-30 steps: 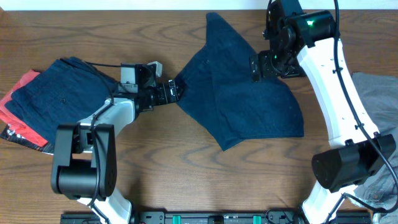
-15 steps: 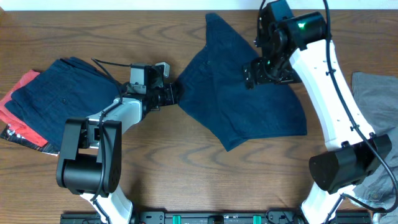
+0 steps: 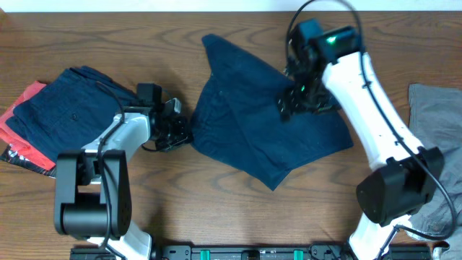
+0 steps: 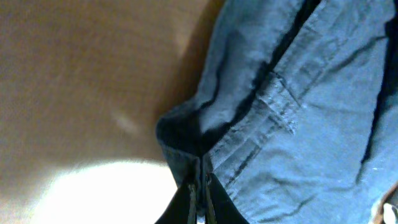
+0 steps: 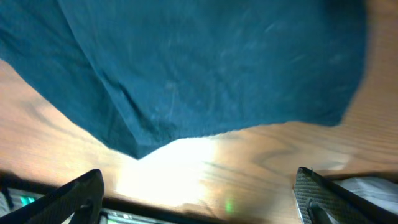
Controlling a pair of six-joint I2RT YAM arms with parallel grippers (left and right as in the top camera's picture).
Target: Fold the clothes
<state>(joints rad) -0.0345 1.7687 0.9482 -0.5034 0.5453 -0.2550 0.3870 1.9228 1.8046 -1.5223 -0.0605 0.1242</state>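
Observation:
A large dark navy garment [image 3: 245,133] lies spread and rumpled across the middle of the table. My left gripper [image 3: 183,134] is at its left edge and is shut on a bunched seam of the fabric [image 4: 199,165]; the thin dark fingers [image 4: 186,202] pinch the cloth between them. My right gripper [image 3: 289,108] hovers above the garment's upper right part. Its jaws stand wide open, and its fingers [image 5: 78,199] have only bare wood between them, with the navy cloth [image 5: 205,68] ahead.
A folded navy garment [image 3: 68,115] lies at the far left on top of a red one [image 3: 20,119]. A light grey garment [image 3: 437,119] lies at the right edge, beside the right arm's base [image 3: 393,191].
My left gripper has shut on the garment's left edge, and the cloth there has shifted nearer to me. The right arm has swung left and lower over the garment.

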